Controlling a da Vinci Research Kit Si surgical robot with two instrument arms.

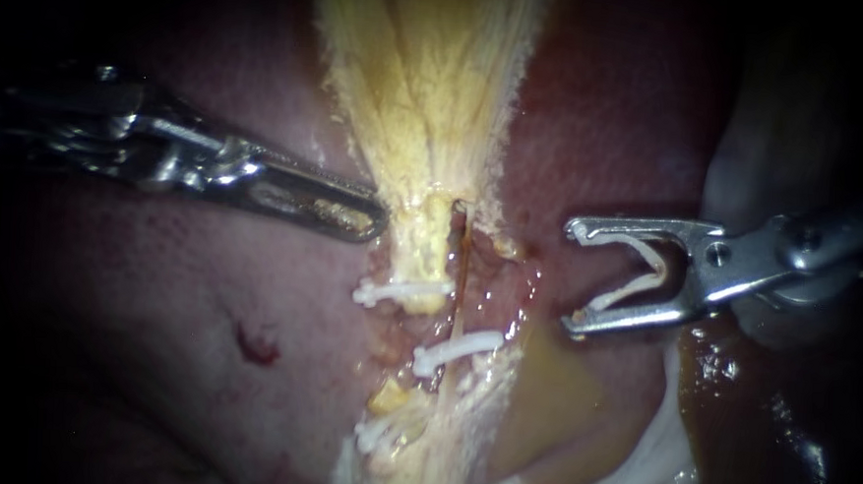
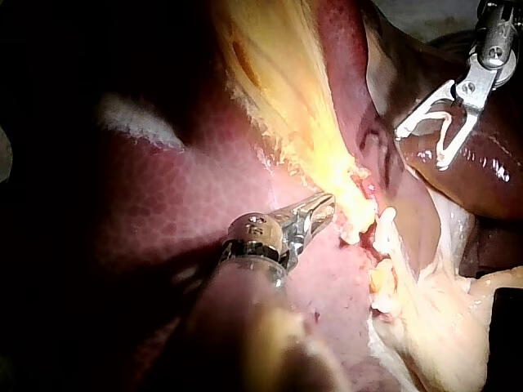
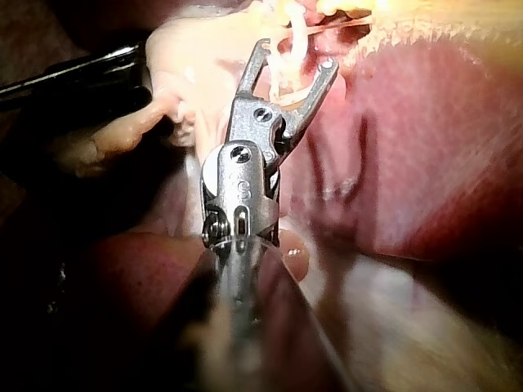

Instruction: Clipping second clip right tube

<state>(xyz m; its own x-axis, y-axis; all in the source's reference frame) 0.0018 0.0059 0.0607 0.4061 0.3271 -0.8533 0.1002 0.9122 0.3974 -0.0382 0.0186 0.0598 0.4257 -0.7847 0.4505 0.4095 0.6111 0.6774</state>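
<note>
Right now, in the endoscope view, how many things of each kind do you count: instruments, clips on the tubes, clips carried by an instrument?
Instruments: 2, left instrument, right instrument
Clips on the tubes: 3, upper clip, middle clip, lower clip
Clips carried: 1, loaded clip in the right instrument
Total: 6

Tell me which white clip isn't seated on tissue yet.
The open V-shaped clip between the right instrument's jaws; the other three clips lie closed across tissue.

Instruments, two: left instrument (image 1: 359, 219), right instrument (image 1: 573, 274). White clips, four: upper clip (image 1: 401, 292), middle clip (image 1: 458, 347) and lower clip (image 1: 382, 433) across the yellow tissue (image 1: 430, 74), plus a loaded clip (image 1: 637, 272) held between the right instrument's jaws. Liver (image 1: 150, 355), one.
</note>
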